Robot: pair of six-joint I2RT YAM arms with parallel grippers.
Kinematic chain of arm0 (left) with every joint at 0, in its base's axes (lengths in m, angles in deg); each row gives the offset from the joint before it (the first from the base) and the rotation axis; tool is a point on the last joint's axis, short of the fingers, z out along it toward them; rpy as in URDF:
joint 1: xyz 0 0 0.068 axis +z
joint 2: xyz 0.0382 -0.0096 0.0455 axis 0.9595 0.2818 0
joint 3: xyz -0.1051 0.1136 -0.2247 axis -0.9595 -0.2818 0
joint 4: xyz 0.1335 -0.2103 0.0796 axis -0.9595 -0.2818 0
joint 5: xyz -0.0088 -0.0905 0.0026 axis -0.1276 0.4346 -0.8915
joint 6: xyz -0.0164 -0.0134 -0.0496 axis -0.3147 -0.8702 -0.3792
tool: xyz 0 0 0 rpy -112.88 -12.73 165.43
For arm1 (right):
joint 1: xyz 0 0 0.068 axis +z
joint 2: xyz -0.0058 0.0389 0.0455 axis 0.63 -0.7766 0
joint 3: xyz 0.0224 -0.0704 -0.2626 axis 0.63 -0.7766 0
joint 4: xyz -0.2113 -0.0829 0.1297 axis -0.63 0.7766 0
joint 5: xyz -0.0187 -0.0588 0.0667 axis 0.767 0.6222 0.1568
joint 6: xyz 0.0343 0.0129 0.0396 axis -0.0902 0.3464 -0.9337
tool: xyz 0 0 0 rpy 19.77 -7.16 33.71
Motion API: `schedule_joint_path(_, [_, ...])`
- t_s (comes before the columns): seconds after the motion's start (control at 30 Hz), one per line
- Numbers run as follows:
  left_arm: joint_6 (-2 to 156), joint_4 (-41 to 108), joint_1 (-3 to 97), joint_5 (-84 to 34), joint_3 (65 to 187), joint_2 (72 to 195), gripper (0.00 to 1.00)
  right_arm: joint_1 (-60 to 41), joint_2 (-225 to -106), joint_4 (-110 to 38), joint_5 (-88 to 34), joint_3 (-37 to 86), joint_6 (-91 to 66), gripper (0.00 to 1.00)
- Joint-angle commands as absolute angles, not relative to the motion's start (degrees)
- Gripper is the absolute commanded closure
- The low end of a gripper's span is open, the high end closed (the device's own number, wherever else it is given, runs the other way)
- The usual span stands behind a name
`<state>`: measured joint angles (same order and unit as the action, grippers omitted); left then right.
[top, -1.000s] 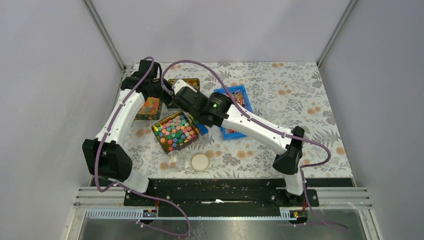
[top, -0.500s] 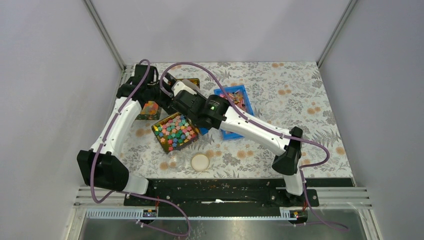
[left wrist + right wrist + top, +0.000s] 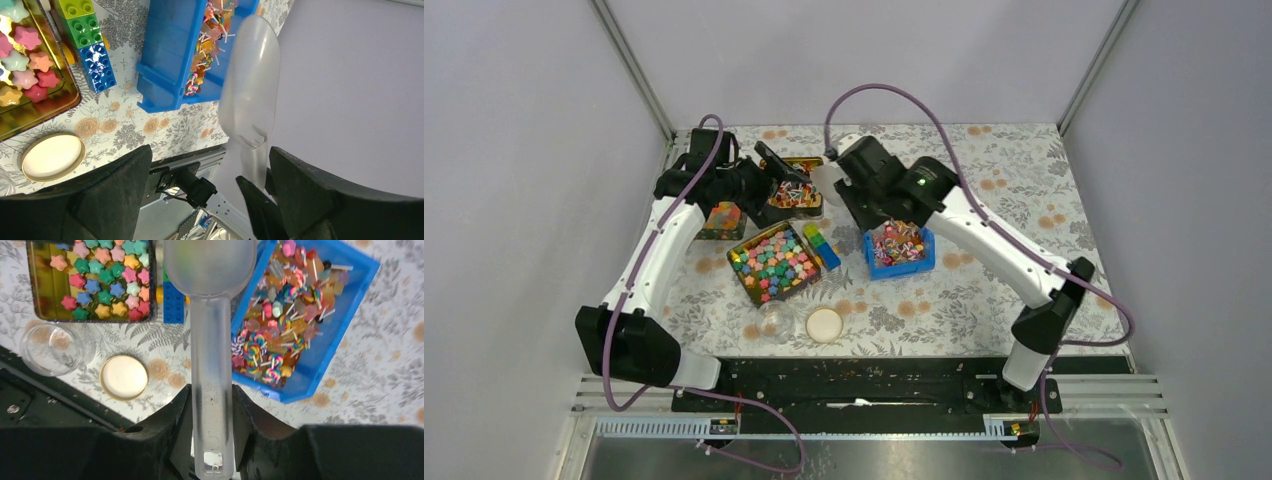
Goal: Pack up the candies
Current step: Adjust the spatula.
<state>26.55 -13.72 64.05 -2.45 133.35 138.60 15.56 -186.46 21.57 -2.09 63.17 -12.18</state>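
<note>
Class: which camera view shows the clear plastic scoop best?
The right wrist view: the scoop fills the centre, its handle clamped in the right gripper. The left wrist view shows it smaller, off to one side; the top view shows only a pale patch.

The left arm (image 3: pixel 656 258) and right arm (image 3: pixel 999 245) have white shells with black joints. A purple cable (image 3: pixel 884 88) runs along each. A green light (image 3: pixel 921 183) dots the right arm. The left gripper (image 3: pixel 210 150) and right gripper (image 3: pixel 211 390) are matte black.

Bright, even, diffuse light leaves only faint soft shadows on the worktop (image 3: pixel 1044 170), while wrist views blur nearest objects
</note>
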Motion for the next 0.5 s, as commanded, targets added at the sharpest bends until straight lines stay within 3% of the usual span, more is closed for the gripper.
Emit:
schedule_joint_path(0.0, [28.19,-10.93,63.66,-0.53,134.36,137.17,0.13,12.28,-179.68,20.71,-14.03,58.76,-16.28,1.0])
schedule_joint_path(0.23, [27.35,-7.28,58.09,-0.31,136.51,140.35,0.14,10.84,-175.02,19.93,-16.81,52.42,-18.78,1.0])
schedule_joint_path(0.47, [27.46,-7.27,55.35,-2.85,134.35,141.85,0.24,8.22,-170.76,18.09,-17.97,49.66,-22.68,1.0])
